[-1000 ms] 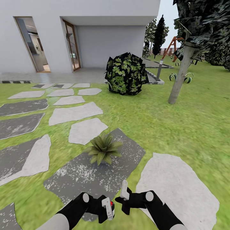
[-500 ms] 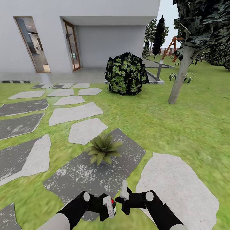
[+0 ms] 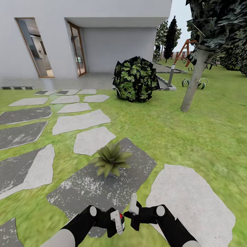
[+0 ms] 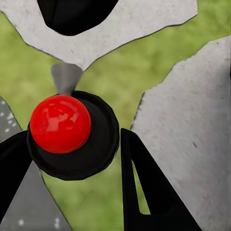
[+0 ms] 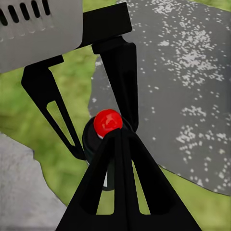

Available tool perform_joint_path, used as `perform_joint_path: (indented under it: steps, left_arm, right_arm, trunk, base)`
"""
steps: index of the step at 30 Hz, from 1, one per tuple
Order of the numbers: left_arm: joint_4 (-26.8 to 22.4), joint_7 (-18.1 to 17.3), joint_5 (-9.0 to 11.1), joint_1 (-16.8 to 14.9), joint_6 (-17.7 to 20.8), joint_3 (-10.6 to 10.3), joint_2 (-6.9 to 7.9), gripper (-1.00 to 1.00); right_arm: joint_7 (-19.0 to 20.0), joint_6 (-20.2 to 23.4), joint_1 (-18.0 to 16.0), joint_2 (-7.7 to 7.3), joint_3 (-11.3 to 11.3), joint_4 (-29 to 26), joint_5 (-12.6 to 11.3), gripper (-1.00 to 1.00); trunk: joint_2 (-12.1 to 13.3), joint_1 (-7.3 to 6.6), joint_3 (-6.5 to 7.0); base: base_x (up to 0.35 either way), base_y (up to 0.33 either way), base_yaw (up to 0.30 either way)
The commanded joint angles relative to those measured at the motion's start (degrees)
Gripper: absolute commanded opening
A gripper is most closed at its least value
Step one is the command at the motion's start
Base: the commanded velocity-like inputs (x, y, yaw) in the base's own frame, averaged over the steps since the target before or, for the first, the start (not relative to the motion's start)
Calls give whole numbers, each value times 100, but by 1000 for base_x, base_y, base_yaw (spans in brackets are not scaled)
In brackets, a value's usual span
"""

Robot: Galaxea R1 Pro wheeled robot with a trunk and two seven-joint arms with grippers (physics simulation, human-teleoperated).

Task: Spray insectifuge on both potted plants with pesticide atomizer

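One potted plant (image 3: pixel 110 160), a low rosette of olive-green leaves, stands on a dark speckled paving slab (image 3: pixel 89 188) just ahead of my arms. My left gripper (image 3: pixel 118 219) is shut on the pesticide atomizer (image 3: pixel 120 216). In the left wrist view the atomizer (image 4: pixel 98 144) is seen end-on, as a dark round body with a red knob, and sits between the gripper's (image 4: pixel 74 137) black fingers. My right gripper (image 3: pixel 133 205) is shut with nothing in it, its tip close beside the atomizer (image 5: pixel 108 121). The second potted plant is out of view.
A big round dark bush (image 3: pixel 135 79) stands on the lawn ahead, with a leaning tree trunk (image 3: pixel 192 85) to its right and a grey post (image 3: pixel 171 73) between them. Pale and dark stone slabs (image 3: pixel 80 121) run left toward the white house (image 3: pixel 103 37).
My left gripper with the atomizer has shifted slightly right, toward the right gripper. The plant and the right arm have not moved.
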Motion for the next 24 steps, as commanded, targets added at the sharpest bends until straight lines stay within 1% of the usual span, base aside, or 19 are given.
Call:
perform_joint_path:
  steps: [1,24]
  left_arm:
    - [-6,-3,-58,-2,-51,2,-1,-100]
    - [-14,-3,-48,-11,-51,-4,-29,-100]
  right_arm:
    - [4,-41,-2,2,-7,-6,60,-100]
    - [4,-41,-2,2,-7,-6,60,-100]
  trunk:
    - [-2,-1,-5]
    - [-2,-1,-5]
  base:
    - [0,0,0]
    - [0,0,0]
